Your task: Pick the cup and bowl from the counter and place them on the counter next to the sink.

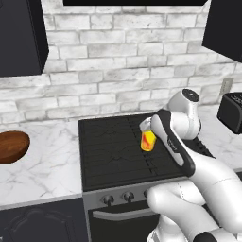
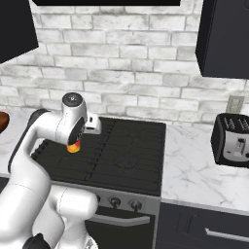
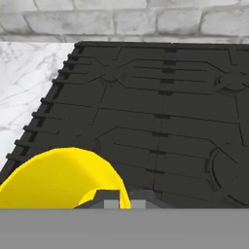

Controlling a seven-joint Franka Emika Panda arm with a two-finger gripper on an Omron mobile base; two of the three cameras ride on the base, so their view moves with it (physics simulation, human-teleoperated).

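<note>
A white robot arm's gripper [image 1: 147,128] is closed on the rim of the cup [image 1: 148,141], a small yellow tumbler with a red-orange pattern, holding it in the air above the black stovetop [image 1: 118,151]; the brown wooden bowl [image 1: 12,146] rests on the white marble counter [image 1: 47,160] near its left edge; a black toaster [image 2: 232,140] stands on the counter right of the stovetop.
</note>
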